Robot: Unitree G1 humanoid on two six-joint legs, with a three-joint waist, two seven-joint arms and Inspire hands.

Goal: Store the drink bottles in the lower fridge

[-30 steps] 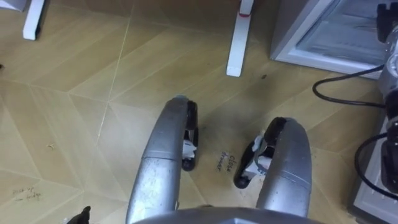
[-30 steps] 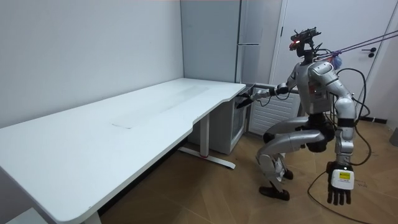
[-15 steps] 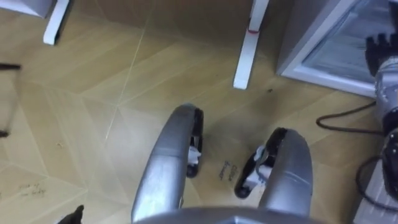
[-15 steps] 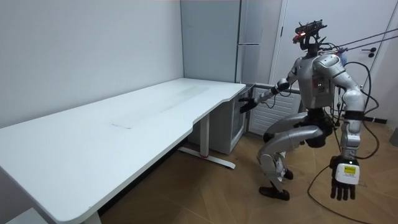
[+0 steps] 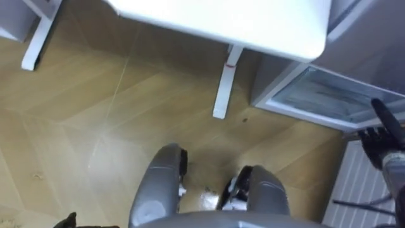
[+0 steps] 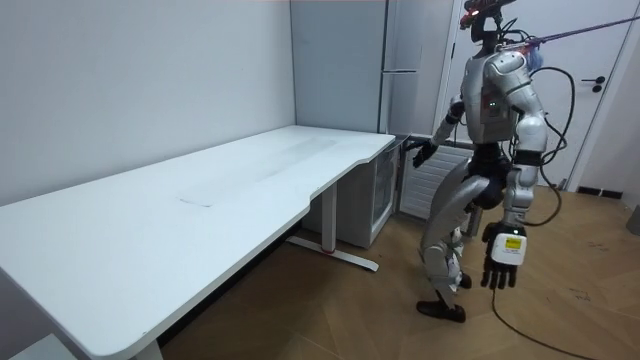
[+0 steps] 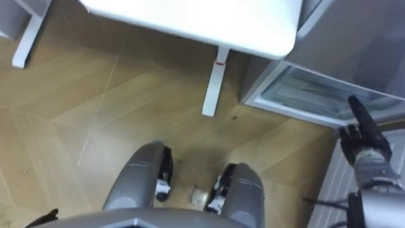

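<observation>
Room view showed the robot standing on the wooden floor (image 6: pixel 330 320) at the far end of a long white table (image 6: pixel 200 200). A plain white wall (image 6: pixel 140 80) ran behind the table. A tall grey fridge (image 6: pixel 340 70) stood in the corner, and a white door (image 6: pixel 600 100) was off at the room view's right.

The robot's left hand (image 6: pixel 503 262) hung low by its side, above the floor. Its fingers were straight and loose, and it held nothing.

The right hand (image 7: pixel 362 147) reached out toward the fridge side, well above the floor. Its fingers were stretched out, not curled, and they held nothing too.

From the eye views, looking down, the floor was made of light brown boards set in slanting lines. The table top was smooth and bare. 2 white table legs came down to the floor. 1 of them, the near table leg (image 5: pixel 223 85), had a small red mark near its top.

The lower fridge (image 5: pixel 323 95) sat low, just beside that leg and partly under the table's end. It had a glass front in a white frame. Was its door open? I could not tell.

Where the drinks were, I could not tell either.
</observation>
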